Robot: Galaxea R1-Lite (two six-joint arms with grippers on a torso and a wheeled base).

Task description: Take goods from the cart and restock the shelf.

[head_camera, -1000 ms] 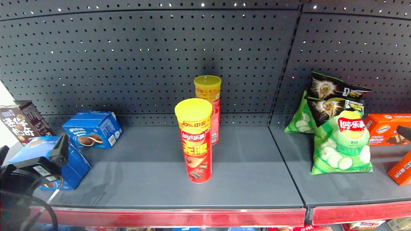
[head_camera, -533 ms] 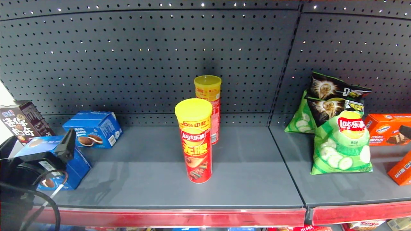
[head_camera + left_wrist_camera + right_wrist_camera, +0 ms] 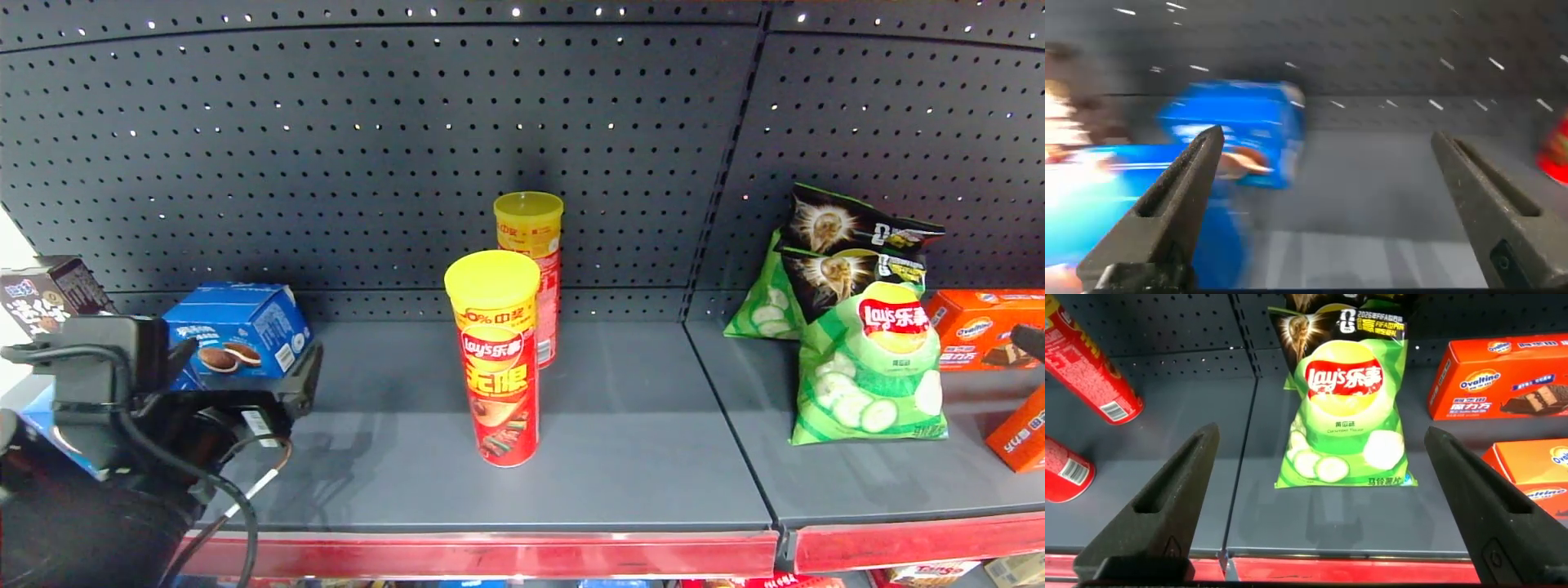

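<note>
Two red chip cans with yellow lids stand mid-shelf, the front can (image 3: 498, 359) ahead of the rear can (image 3: 531, 245). My left gripper (image 3: 245, 359) hovers open and empty over the shelf's left front, just before a blue cookie box (image 3: 237, 327). In the left wrist view, the left gripper (image 3: 1327, 139) frames that blue cookie box (image 3: 1241, 139) beyond its spread fingers. My right gripper (image 3: 1320, 437) is open and empty, facing a green chip bag (image 3: 1343, 416). One right fingertip (image 3: 1029, 339) shows at the right edge of the head view.
A brown box (image 3: 41, 298) sits far left. Green chip bags (image 3: 869, 367) and black bags (image 3: 849, 237) lean at the right, beside orange boxes (image 3: 980, 327). The grey shelf (image 3: 637, 425) has bare room around the cans. A red lip (image 3: 490, 555) runs along its front.
My left arm has swung right along the shelf front, and now covers the nearer blue box it stood beside. The goods and the right gripper stay put.
</note>
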